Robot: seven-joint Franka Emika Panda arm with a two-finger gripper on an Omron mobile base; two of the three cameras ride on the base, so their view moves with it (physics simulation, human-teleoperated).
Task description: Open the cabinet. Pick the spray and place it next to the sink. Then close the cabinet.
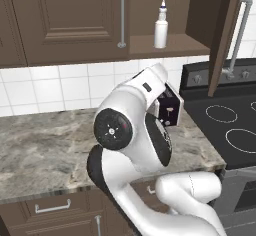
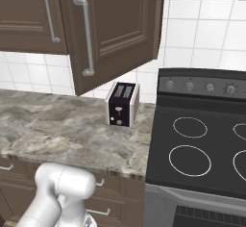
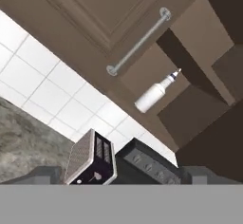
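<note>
While its dark finger tips (image 3: 47,173) stand wide apart at the foot of the hand view, gripping nothing, the tool (image 3: 123,174) looks up at the dark brown wooden wall cabinet (image 1: 65,20). Its right door (image 2: 115,29), with a long silver bar handle (image 2: 85,36), hangs swung open. On the bare shelf (image 1: 175,45) inside stands the small white plastic spray bottle (image 1: 161,30), upright and alone. Below, a black-and-silver toaster (image 2: 122,104) sits on the mottled grey stone bench (image 2: 62,130), just beside the black stovetop (image 2: 202,144) with ring burners.
</note>
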